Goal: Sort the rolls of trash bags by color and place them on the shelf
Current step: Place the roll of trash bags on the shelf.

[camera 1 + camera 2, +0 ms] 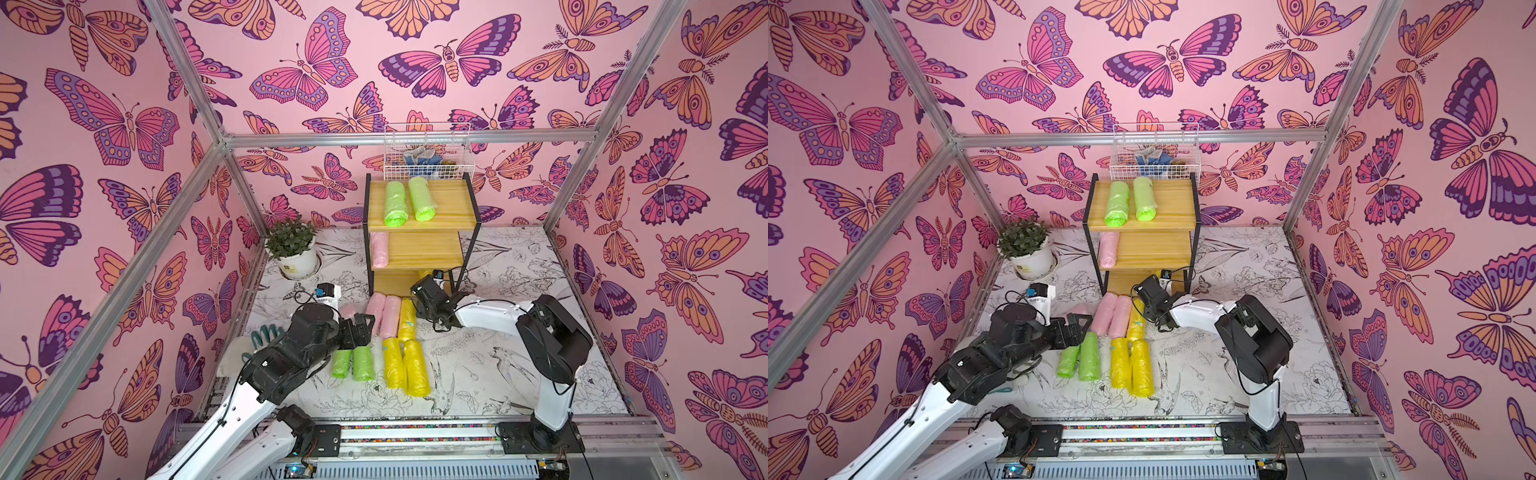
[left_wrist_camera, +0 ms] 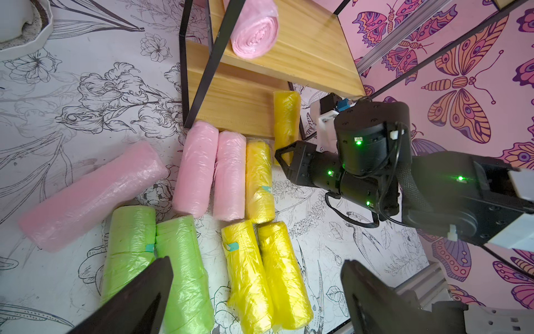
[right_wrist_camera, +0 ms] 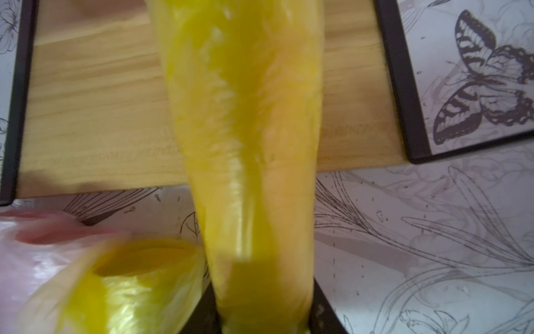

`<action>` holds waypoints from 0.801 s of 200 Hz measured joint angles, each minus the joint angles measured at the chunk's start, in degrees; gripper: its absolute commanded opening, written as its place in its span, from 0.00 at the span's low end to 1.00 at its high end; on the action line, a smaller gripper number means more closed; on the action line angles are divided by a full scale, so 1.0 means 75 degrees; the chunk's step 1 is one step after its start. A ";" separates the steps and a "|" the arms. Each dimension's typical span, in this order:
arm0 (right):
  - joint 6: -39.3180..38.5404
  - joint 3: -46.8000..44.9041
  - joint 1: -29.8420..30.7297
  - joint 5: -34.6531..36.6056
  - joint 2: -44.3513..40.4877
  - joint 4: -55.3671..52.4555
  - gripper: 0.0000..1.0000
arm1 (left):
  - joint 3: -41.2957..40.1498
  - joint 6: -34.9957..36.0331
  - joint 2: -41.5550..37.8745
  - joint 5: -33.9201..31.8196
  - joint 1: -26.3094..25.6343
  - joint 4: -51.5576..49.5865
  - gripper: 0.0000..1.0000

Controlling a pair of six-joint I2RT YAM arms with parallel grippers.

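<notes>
Right wrist view: grips a glossy, crinkled yellow roll [image 3: 245,130] in the right tool [image 3: 264,318], over the lowest board of the shelf [image 3: 86,101] at twelve o'clock on the counter [image 3: 433,231]; holds the left tool [image 2: 255,269] spread above green rolls [image 2: 179,260]

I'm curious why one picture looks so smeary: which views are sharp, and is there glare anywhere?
Right wrist view: the yellow roll fills the frame, soft and smeared, and the shelf behind it is blurred too. Left wrist view: crisp, with white glints on the crinkly green rolls. In both top views: even light, sharp, no harsh shadows.
</notes>
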 measured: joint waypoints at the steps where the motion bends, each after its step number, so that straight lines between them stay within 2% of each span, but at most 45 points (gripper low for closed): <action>1: -0.0003 0.0000 -0.0003 0.0000 0.0000 0.0000 0.44 | 0.0000 0.0000 0.0000 0.0000 0.0000 0.0000 0.97; 37: -0.0221 0.0017 -0.0105 -0.0041 0.0000 0.0003 0.70 | 0.0003 0.0015 0.0108 0.0000 0.0000 0.0009 0.97; 62: -0.0364 0.0015 -0.0149 -0.0099 -0.0015 -0.0003 0.78 | 0.0003 0.0015 0.0221 0.0000 0.0000 0.0009 0.97; 96: -0.0583 -0.0262 -0.0262 -0.0425 -0.0289 0.0143 0.79 | 0.0003 0.0012 0.0251 0.0000 0.0000 0.0012 0.97; 160: -0.0370 -0.1198 -0.0609 -0.0804 -0.0930 0.1081 0.71 | 0.0003 0.0012 0.0251 0.0000 0.0000 0.0012 0.97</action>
